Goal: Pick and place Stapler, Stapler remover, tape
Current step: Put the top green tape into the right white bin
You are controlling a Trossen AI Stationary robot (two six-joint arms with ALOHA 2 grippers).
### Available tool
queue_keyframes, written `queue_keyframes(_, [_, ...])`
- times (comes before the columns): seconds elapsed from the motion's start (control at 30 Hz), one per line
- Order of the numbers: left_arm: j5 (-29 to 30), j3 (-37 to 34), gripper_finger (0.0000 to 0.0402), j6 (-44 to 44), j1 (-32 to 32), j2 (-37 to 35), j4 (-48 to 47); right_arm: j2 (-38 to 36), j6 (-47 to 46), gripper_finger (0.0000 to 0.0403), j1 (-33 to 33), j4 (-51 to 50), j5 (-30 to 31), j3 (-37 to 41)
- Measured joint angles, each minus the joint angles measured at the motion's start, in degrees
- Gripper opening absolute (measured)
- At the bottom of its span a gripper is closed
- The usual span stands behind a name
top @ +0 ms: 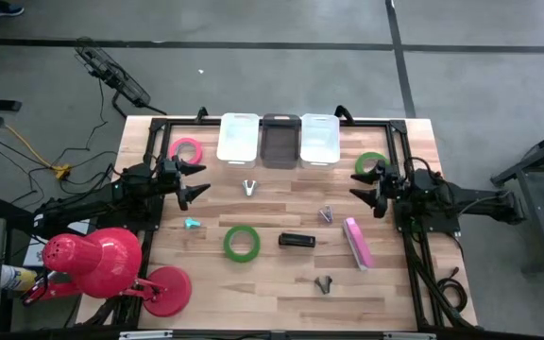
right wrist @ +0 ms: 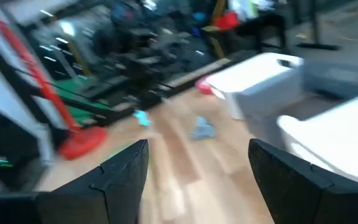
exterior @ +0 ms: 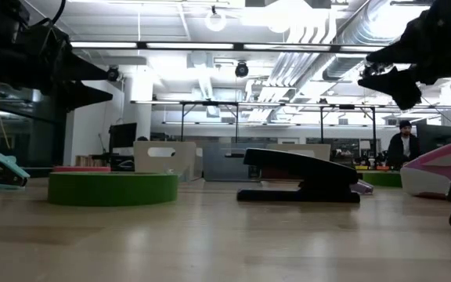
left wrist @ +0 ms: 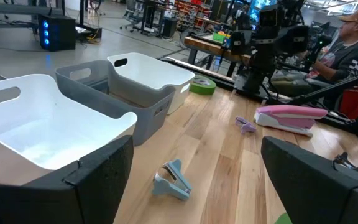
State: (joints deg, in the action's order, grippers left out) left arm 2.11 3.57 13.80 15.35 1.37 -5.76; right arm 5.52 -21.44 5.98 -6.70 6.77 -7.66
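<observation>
A black stapler (top: pixel 297 240) and a pink stapler (top: pixel 358 242) lie flat on the wooden table. Stapler removers lie scattered: a pale one (top: pixel 249 187), a teal one (top: pixel 193 224), a purple one (top: pixel 326 215) and a dark one (top: pixel 324 283). The tape shows as a green roll (top: pixel 242 243) at the centre, a green roll (top: pixel 370 164) at the far right and a pink roll (top: pixel 187 149) at the far left, all lying flat. My left gripper (top: pixel 201 180) stands open above the table's left side. My right gripper (top: pixel 355 183) stands open at the right side, next to the far green roll. Neither holds anything.
Three bins stand in a row at the far edge: white (top: pixel 239 137), dark grey (top: pixel 280 140), white (top: pixel 319 139). A red desk lamp (top: pixel 111 264) sits at the near left corner. A person (left wrist: pixel 347 43) sits beyond the table's right side.
</observation>
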Motion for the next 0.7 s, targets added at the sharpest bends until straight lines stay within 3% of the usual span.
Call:
queue_keyframes(0.17, [0.0,0.0,0.0349,0.0,0.0,0.0,0.0,2.8,0.7,0.0268,0.0,-14.2,9.0,-8.0])
queue_keyframes(0.33, [0.0,0.0,0.0349,0.0,0.0,0.0,0.0,10.0,-8.0,0.0268,0.7,-21.2,18.2,-15.1])
queue_keyframes(0.7, [0.0,0.0,0.0349,0.0,0.0,0.0,0.0,29.3,-8.7,0.0268,12.4,-37.8,13.6,-34.2])
